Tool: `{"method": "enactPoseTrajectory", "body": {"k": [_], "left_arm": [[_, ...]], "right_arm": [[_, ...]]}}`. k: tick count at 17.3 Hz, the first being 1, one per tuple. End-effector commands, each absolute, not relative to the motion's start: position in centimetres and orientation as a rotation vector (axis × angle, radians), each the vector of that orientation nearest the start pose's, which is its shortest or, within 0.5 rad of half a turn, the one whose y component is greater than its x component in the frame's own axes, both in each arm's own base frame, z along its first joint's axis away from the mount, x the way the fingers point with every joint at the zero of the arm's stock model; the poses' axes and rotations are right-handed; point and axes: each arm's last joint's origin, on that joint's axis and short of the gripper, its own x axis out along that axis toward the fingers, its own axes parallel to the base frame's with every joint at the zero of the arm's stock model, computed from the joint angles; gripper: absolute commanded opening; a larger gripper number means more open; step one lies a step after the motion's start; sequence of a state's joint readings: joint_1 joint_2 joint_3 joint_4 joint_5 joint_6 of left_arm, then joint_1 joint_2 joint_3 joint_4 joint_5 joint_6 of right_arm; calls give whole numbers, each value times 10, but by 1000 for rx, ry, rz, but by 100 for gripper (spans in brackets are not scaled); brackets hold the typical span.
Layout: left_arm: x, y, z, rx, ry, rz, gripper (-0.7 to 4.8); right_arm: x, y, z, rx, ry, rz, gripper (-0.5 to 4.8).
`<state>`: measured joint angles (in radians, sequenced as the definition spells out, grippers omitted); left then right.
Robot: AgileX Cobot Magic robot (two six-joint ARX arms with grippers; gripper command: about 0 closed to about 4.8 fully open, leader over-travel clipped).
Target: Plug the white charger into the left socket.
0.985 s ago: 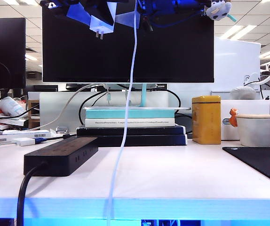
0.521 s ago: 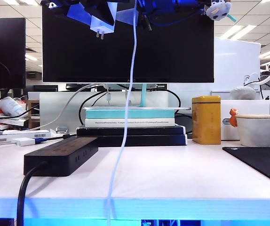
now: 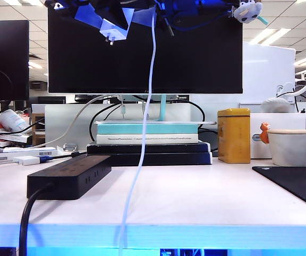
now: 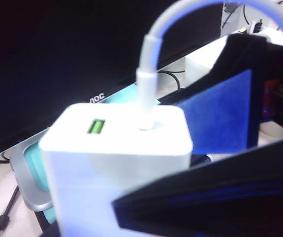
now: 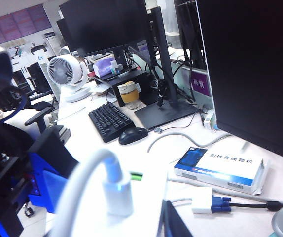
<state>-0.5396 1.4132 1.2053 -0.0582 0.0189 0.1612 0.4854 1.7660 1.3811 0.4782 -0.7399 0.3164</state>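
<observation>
The left gripper (image 3: 107,16) pinched the white charger (image 3: 114,31) high above the power strip (image 3: 70,175), prongs down for insertion, while whether the right gripper (image 3: 166,10) beside its cable (image 3: 142,138) was closed, I cannot tell.

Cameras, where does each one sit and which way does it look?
Exterior view: low at the table edge, looking level at the monitor; up top, the left gripper holds the white charger, the right gripper beside its cable.
Left wrist view: on the left arm, looking past blue-padded fingers at the charger's cable end.
Right wrist view: on the right arm, looking over the cable's plug toward a keyboard; one dark finger edge shows.
Shared: both wrist views show that plug.
</observation>
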Motion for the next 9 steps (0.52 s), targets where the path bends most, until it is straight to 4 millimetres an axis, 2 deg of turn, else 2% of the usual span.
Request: {"method": "enactPoseTrajectory", "body": {"k": [1, 3, 4, 5, 6, 7, 8, 9], "left_arm": [[276, -167, 353, 211, 174, -602, 17], [276, -167, 353, 211, 174, -600, 27], [276, -167, 353, 211, 174, -600, 62], [276, -167, 353, 211, 174, -597, 138], [277, -166, 353, 211, 176, -572, 291], [277, -166, 353, 214, 177, -561, 343], [277, -166, 353, 216, 178, -550, 370], [277, -166, 353, 224, 177, -551, 374]], "right_arm": [[350, 209, 341, 254, 69, 1275, 188], [350, 209, 341, 254, 69, 1275, 188], [350, 209, 341, 253, 70, 1282, 189], [350, 209, 341, 253, 71, 1283, 189], [350, 209, 341, 252, 71, 1285, 189], [350, 209, 341, 252, 71, 1286, 189], [350, 209, 341, 250, 69, 1286, 189], [350, 209, 341, 247, 69, 1298, 189]]}}
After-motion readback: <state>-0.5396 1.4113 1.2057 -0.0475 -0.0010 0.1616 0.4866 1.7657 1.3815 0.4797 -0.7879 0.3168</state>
